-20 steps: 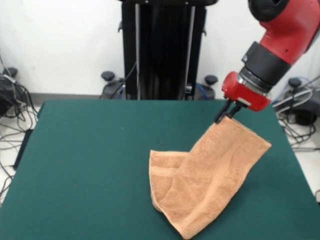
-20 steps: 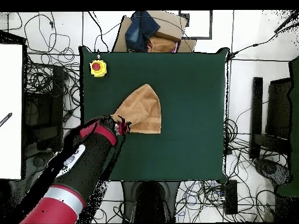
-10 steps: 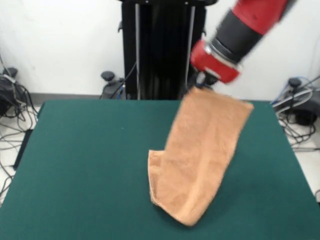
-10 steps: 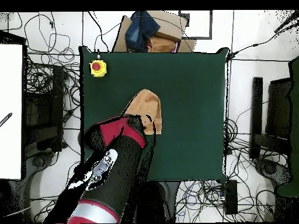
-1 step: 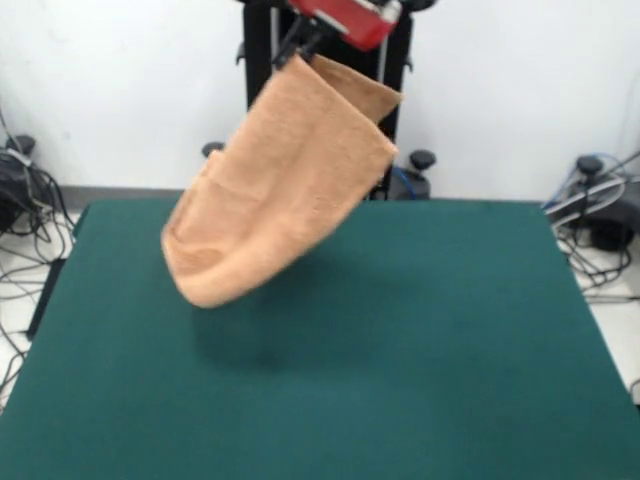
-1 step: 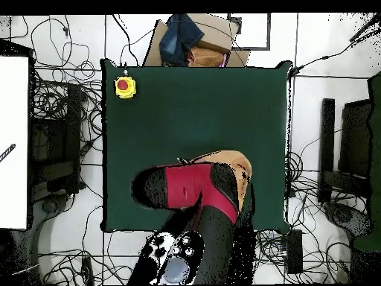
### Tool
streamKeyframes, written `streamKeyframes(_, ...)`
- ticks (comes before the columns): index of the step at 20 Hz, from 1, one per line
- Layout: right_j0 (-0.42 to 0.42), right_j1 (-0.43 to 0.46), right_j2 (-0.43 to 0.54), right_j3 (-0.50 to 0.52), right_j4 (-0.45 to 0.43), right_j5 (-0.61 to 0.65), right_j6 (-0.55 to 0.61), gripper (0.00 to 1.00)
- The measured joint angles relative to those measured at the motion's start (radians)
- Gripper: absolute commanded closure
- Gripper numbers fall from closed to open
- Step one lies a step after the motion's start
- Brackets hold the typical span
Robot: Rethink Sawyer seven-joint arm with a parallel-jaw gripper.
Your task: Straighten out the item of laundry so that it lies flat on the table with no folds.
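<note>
The item of laundry (image 5: 285, 170), a peach-orange terry towel, hangs wholly in the air above the table (image 5: 480, 330). It swings out to the left, doubled over, and its lowest fold is well clear of the green top. My gripper (image 5: 297, 50) is at the top edge of the front view, shut on the towel's upper corner. From overhead, the red arm (image 6: 190, 186) covers the gripper, and only a strip of the towel (image 6: 237, 159) shows beside it, over the table's (image 6: 223, 97) near right part.
A yellow box with a red button (image 6: 124, 87) sits at a far corner of the table. A cardboard box with blue cloth (image 6: 190, 41) lies on the floor beyond the far edge. Cables run all round the table.
The gripper has risen and swept left in the front view with the towel in it. The towel's lower end, which lay on the table, has lifted off and swings free.
</note>
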Motion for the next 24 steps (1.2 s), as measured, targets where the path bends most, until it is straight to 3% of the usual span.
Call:
streamKeyframes(11,-0.019,-0.016,0.000,0.199,-0.128,-0.255,-0.009,1.00)
streamKeyframes(24,-0.100,-0.053,0.031,0.379,-0.208,-0.298,-0.009,1.00)
